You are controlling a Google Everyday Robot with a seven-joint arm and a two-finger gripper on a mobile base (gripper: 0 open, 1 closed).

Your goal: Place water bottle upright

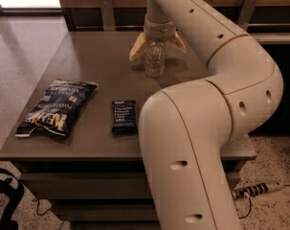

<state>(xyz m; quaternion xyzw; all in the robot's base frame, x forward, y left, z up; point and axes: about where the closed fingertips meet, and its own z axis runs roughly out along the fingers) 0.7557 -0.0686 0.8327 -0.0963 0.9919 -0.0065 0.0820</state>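
Note:
The water bottle (155,61) is a small clear ribbed bottle lying on its side on the brown table (92,56), near its far middle. Its cap is hidden under my gripper (157,51), which comes down from above. The two beige fingers are splayed apart, one (137,49) to the bottle's left and one to its right, and do not press on it. The gripper is open around the bottle's top.
A dark blue chip bag (56,107) lies at the front left of the table. A dark snack bar (123,116) lies in the front middle. My large arm (192,143) covers the table's right side. A power strip (257,189) lies on the floor at the right.

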